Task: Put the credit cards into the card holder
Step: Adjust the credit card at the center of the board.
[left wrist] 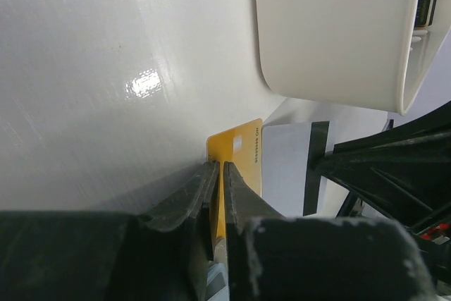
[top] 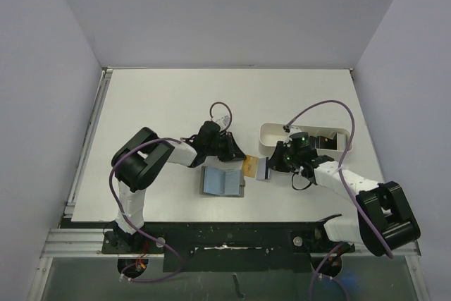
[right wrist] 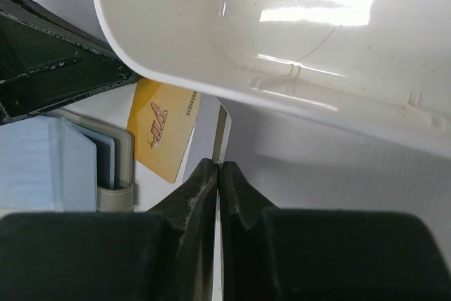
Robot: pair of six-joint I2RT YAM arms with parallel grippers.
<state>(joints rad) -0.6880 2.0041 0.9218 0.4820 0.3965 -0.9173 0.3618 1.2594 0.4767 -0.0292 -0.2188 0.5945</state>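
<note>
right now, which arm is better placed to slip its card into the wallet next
left, probably: the left pincer grips the yellow card right beside the open wallet, while the right pincer holds a grey card farther out, behind the yellow one

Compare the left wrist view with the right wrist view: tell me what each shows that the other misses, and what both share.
Left wrist only: the flat face of the grey striped card. Right wrist only: the open card holder with its blue lining, and the right fingers pinching that card edge-on. Both: the left fingers clamped on the yellow card, and the white tray.
</note>
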